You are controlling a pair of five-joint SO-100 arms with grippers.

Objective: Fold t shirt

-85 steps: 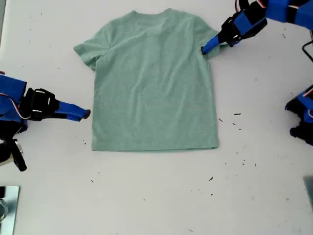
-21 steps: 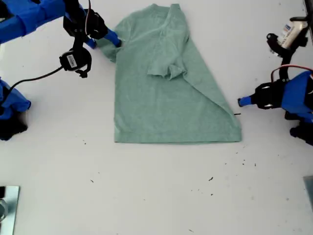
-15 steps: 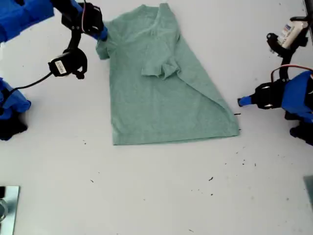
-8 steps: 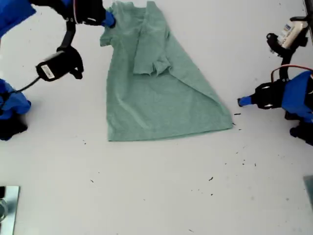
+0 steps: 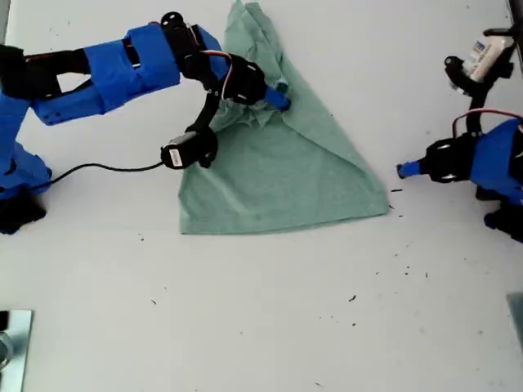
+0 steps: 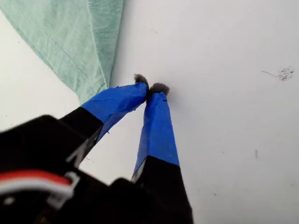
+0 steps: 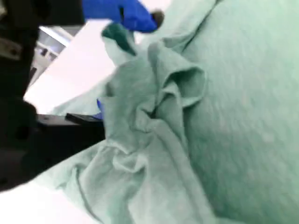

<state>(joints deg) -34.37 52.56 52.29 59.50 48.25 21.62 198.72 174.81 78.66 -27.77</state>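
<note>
Our second gripper is clamped on a bunched fold of the t shirt, upper centre of the exterior view. Our first gripper, jaws together, rests beside its hem corner at the exterior view's right.

white table | dark specks scattered | metallic object, exterior view's bottom-left corner

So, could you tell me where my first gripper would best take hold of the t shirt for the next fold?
Probably the t shirt's hem corner at the exterior view's right. It lies flat, single and free on the table, right beside my first gripper, whose tips are shut just off the hem. Come in low from that side, one finger sliding under the edge.
</note>
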